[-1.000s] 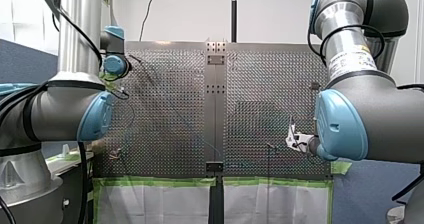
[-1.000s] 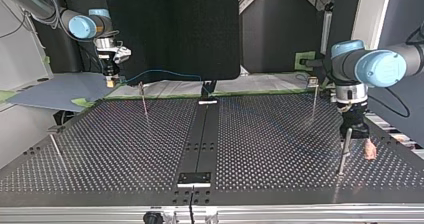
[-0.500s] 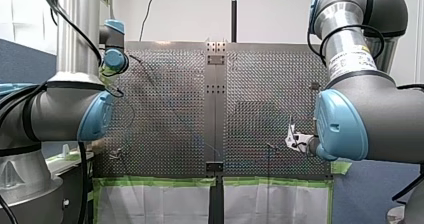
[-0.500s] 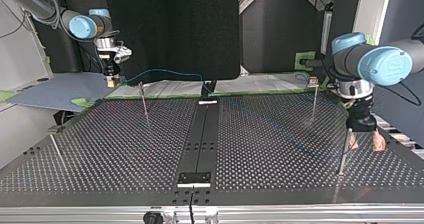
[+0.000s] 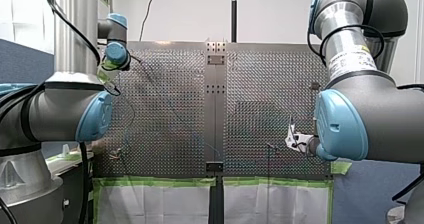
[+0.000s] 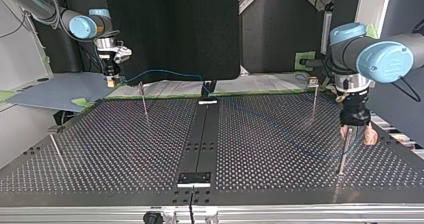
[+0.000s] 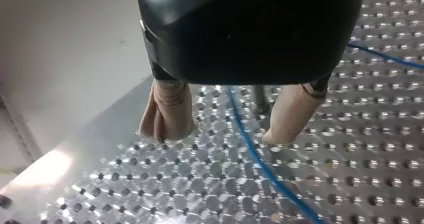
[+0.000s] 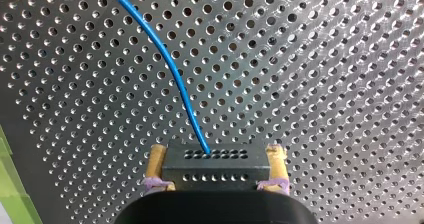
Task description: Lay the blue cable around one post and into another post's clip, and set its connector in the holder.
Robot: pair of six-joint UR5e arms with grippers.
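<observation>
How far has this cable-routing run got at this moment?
Done: my right gripper holds the connector clamped between its pads, not in any holder. In hand: my left gripper stands open astride the blue cable beside a post, not gripping it. Left: whether the cable rounds that post is unclear. Clipping it into another post and seating the connector are not yet done.

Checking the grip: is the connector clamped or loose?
Clamped: my right gripper presses the black connector from both sides.

Left gripper (image 7: 227, 134) pointing down, beige fingers (image 7: 167, 109) spread — right gripper (image 8: 217, 156) clamped on connector (image 8: 215, 171).
</observation>
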